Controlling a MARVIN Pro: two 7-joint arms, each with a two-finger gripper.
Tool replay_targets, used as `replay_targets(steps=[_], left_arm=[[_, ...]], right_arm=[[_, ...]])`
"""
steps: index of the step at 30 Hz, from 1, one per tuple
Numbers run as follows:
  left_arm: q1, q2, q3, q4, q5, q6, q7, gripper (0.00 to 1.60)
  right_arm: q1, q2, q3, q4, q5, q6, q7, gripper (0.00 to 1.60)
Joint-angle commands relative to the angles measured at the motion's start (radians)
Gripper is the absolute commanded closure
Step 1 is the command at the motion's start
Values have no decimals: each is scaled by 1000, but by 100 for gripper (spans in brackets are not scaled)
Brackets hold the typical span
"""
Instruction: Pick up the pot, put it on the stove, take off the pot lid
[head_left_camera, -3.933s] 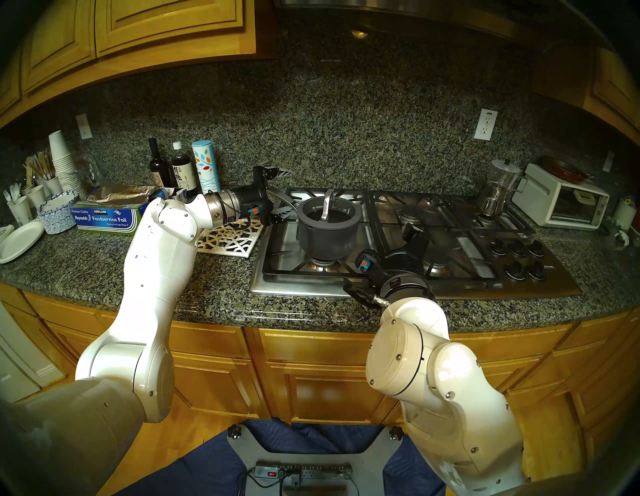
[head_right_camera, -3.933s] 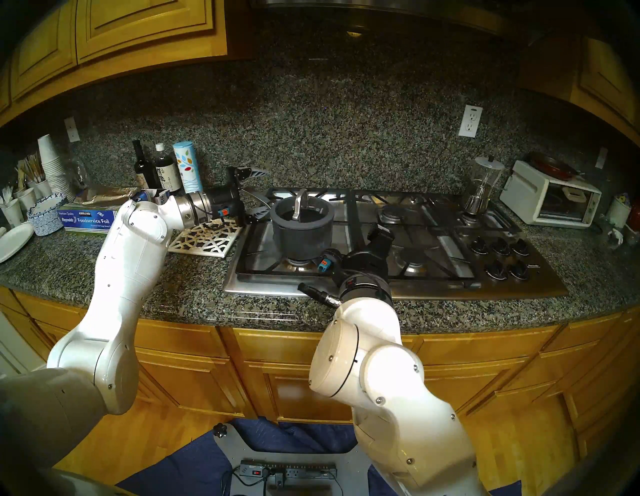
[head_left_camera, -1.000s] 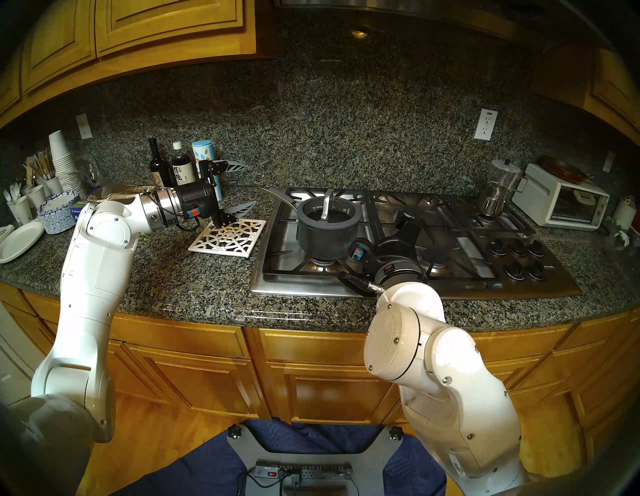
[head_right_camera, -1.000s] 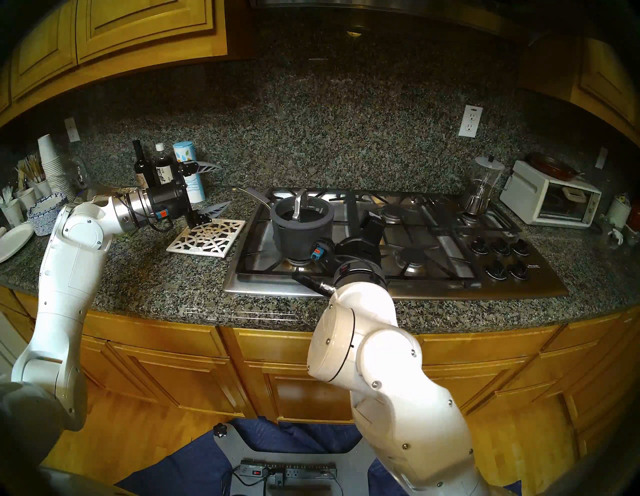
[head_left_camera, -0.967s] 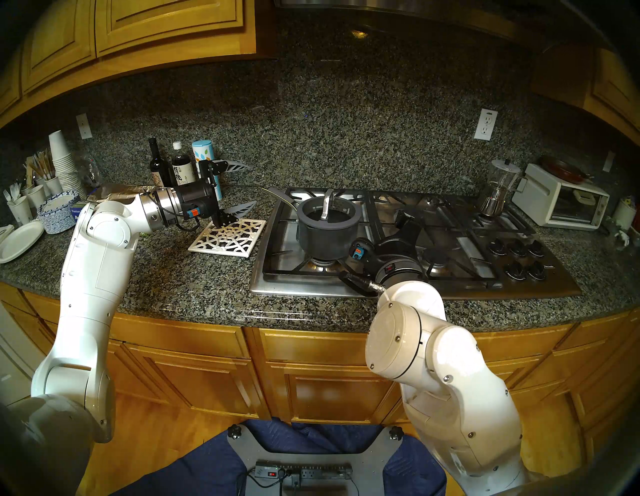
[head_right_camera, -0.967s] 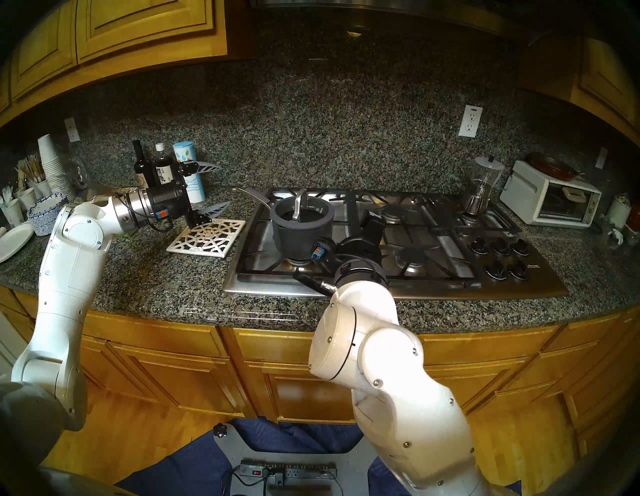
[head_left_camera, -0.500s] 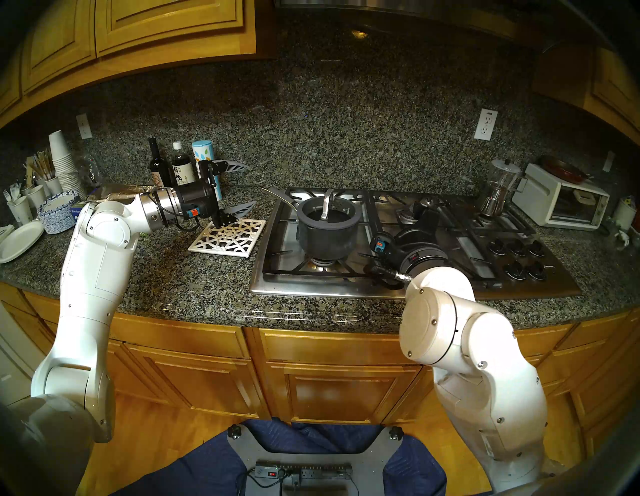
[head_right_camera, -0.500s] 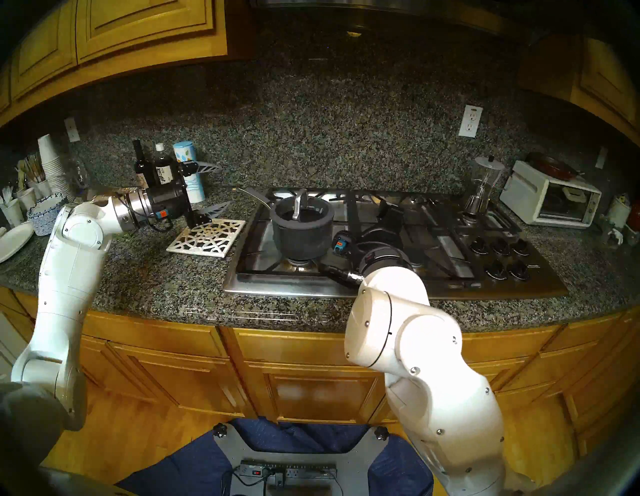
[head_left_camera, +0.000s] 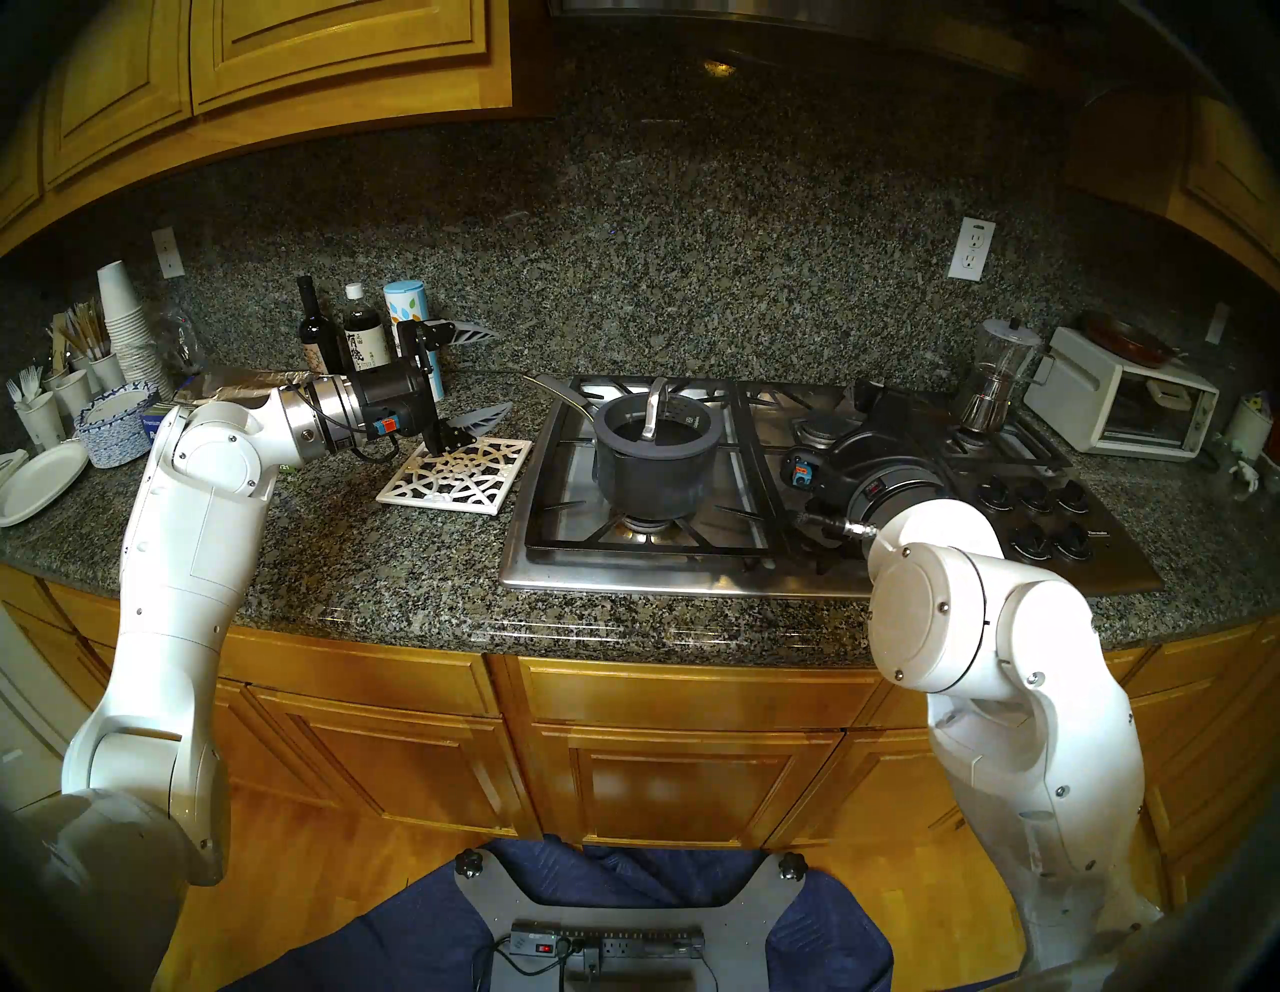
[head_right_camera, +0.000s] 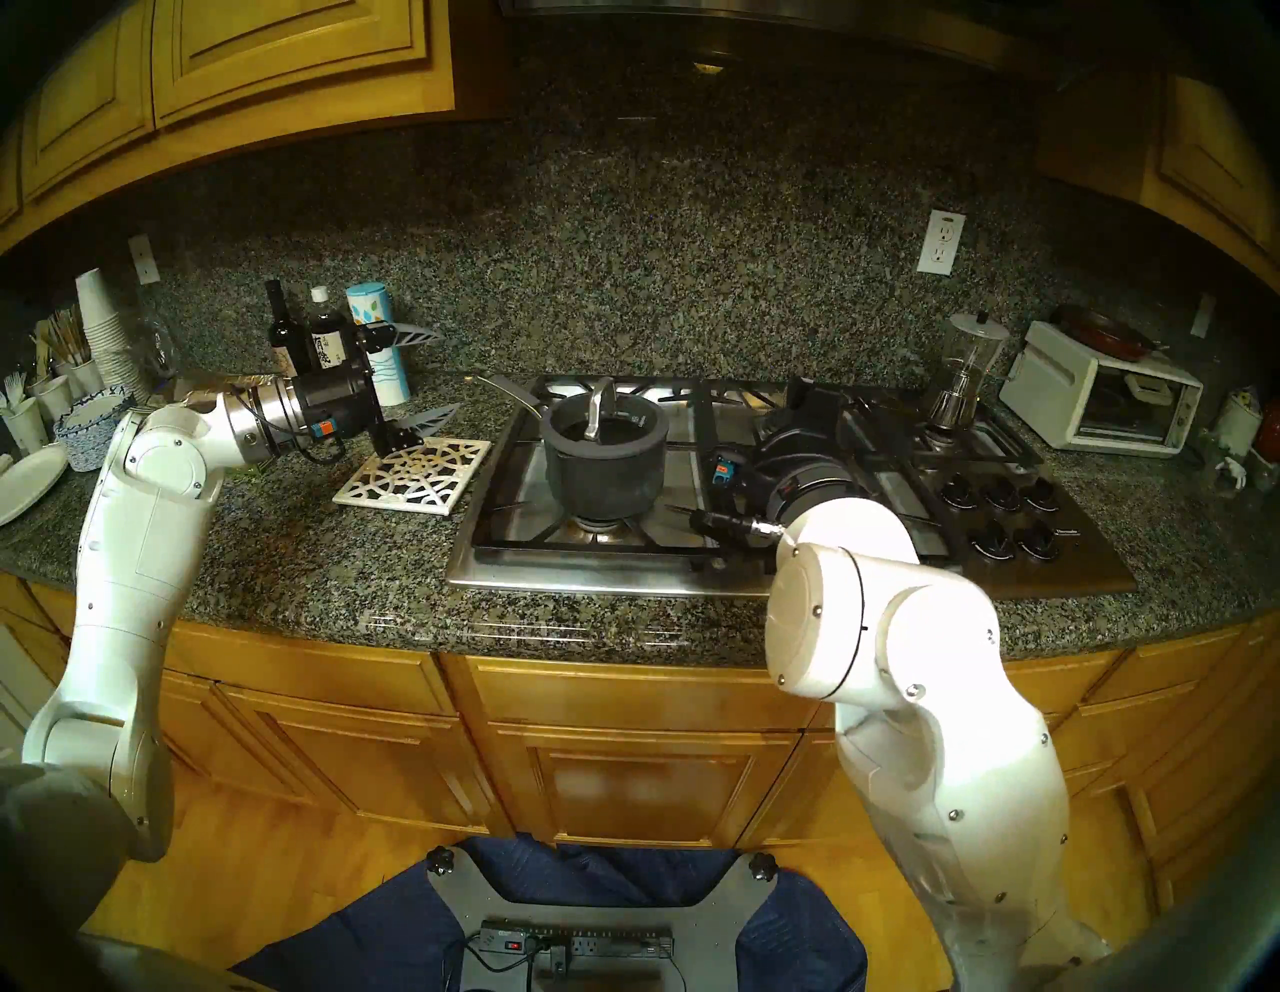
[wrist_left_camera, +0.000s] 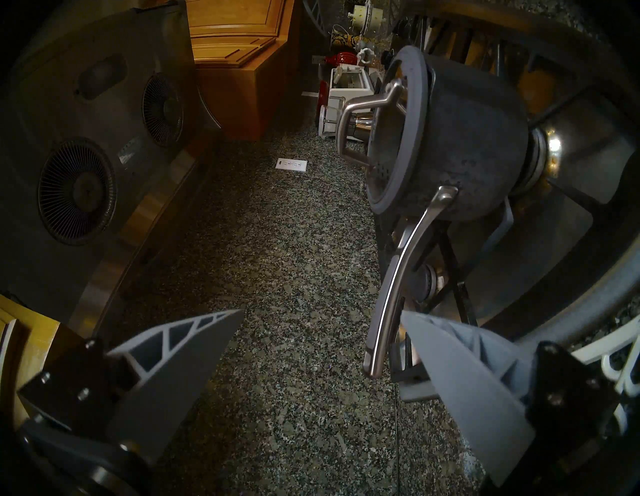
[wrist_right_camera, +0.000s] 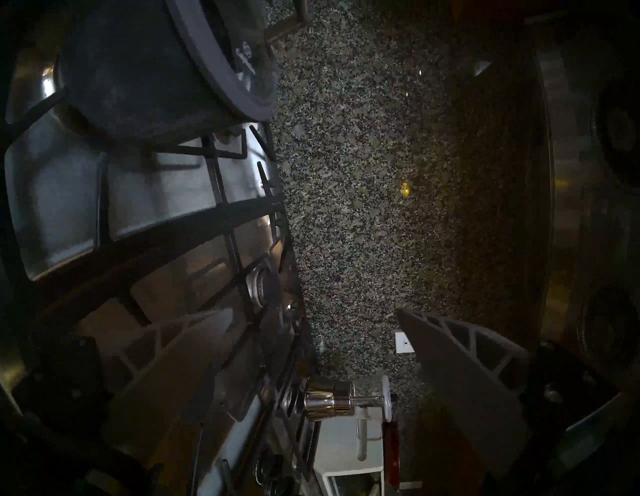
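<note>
Saucepan (head_left_camera: 654, 457) sits upright on the front-left burner of the gas cooktop (head_left_camera: 824, 578), glass lid (head_left_camera: 654, 421) on it, so the remaining step, judging by the layout, is lid removal.

Right hand (wrist_right_camera: 315, 324): fingers spread wide, nothing between them. It floats above the middle of the cooktop, pointing toward the backsplash. From this hand the saucepan is off to its left and a bit nearer the robot, apart from it, not touching. In the right wrist view the pan body and lid rim fill the top-left corner, clear of both fingers.

Left hand (head_left_camera: 478, 377): also wide open and empty, over the tabletop above the white patterned trivet (head_left_camera: 457, 474), aimed toward the cooktop. The saucepan lies ahead of it; the long curved pan handle (wrist_left_camera: 391, 294) runs back from the pot toward this hand, its free end just beside one finger (wrist_left_camera: 460, 381), not gripped.

Key relation: the arched lid handle (head_left_camera: 653, 409) stands on top of the lid with its long axis running roughly front to back in the head view. The right hand is the closer one to the lid and would need to swing left and come in above the arch, fingers straddling it across its narrow width. The left hand has the pan handle between it and the lid.
</note>
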Motion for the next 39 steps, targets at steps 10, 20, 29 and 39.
replay_targets(steps=[10,20,29,39], left_arm=[[-33,-1,-12,-22,-16,-2,12,0],[-34,-1,-12,-22,-18,-1,12,0],[-34,-1,-12,-22,-21,-1,11,0],[-35,0,-12,-22,-24,-1,10,0]], right_arm=[[68,48,165,-30,255,-205,-31,0],[56,65,269,-30,428,-339,-35,0],[62,77,359,-7,583,-481,-42,0],[71,81,377,43,642,-570,-52,0]])
